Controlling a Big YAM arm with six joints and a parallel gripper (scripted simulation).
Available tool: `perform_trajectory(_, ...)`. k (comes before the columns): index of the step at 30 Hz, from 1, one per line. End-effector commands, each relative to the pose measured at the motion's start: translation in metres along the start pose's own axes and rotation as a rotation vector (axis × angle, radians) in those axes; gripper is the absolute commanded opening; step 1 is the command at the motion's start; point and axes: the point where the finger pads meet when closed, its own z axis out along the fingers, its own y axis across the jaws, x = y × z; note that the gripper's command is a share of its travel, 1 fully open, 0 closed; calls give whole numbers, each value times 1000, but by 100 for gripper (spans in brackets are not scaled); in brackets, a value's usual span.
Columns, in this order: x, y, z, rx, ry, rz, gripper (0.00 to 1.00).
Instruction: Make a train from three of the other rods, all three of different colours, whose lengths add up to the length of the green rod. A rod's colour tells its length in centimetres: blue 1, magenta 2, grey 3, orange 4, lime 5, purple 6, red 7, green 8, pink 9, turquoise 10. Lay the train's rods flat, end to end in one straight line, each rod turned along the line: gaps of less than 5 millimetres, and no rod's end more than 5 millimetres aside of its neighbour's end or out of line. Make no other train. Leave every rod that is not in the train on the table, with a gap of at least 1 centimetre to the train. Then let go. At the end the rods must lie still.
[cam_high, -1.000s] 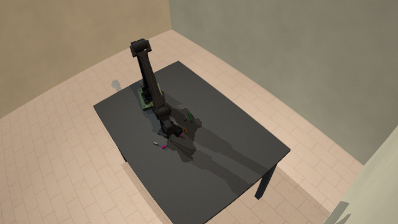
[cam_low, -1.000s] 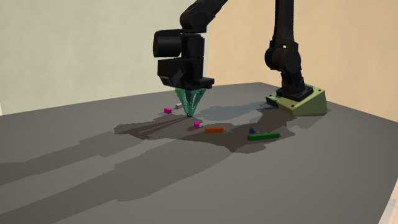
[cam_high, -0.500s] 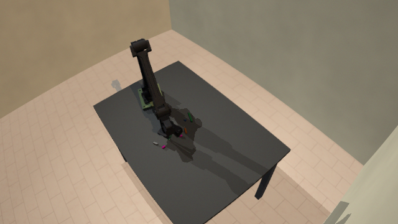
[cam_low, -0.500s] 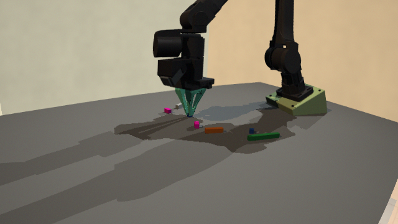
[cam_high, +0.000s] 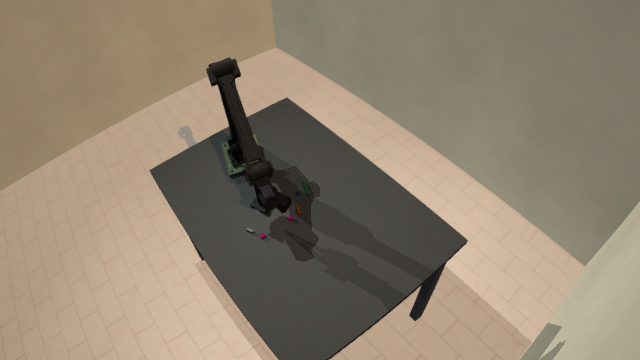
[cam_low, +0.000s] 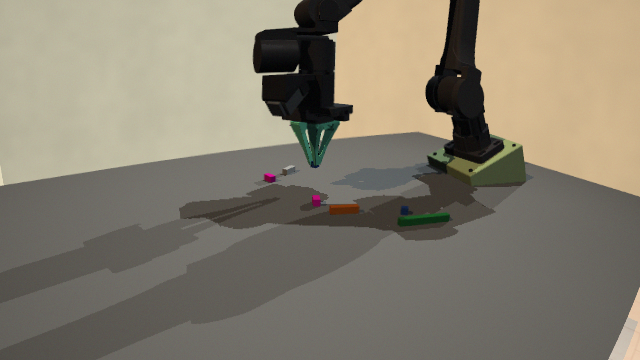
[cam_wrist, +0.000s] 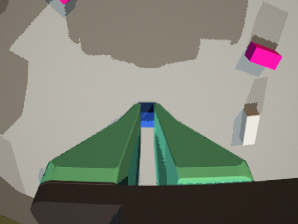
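My gripper (cam_low: 314, 165) (cam_wrist: 147, 113) is shut on a small blue rod (cam_wrist: 147, 120) and holds it above the table. In the exterior view a green rod (cam_low: 424, 219) (cam_high: 306, 188) lies at the right, with a second blue rod (cam_low: 404, 210) (cam_high: 297, 193) just behind it. An orange rod (cam_low: 344, 209) (cam_high: 298, 210) lies left of them. A magenta rod (cam_low: 316, 200) (cam_high: 290, 218) lies near its left end, with a small gap. Another magenta rod (cam_low: 269, 177) (cam_high: 263, 236) (cam_wrist: 265, 56) and a light grey rod (cam_low: 288, 170) (cam_high: 250, 230) (cam_wrist: 250, 128) lie farther back left, apart from each other.
The dark table (cam_high: 350, 175) (cam_low: 450, 300) carries the arm's green base (cam_high: 235, 168) (cam_low: 495, 167) at the back right of the exterior view. Shadows of the arm fall across the rods and the table top.
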Motion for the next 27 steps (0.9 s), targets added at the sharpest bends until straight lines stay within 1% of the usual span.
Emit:
perform_trajectory(1,-31,-16,-54,45,-81,2,4)
perform_trajectory(3,-30,-16,-69,47,-82,2,4)
perform_trajectory(5,-30,-16,-69,47,-82,2,4)
perform_trajectory(7,-29,-15,-78,42,-73,2,4)
perform_trajectory(9,-29,-15,-89,47,-81,2,4)
perform_trajectory(10,-28,-15,-91,48,-82,2,4)
perform_trajectory(13,-28,-15,-85,35,-60,3,4)
perform_trajectory(16,-30,-17,-86,43,-73,4,4)
perform_trajectory(27,-30,-17,-86,43,-73,4,4)
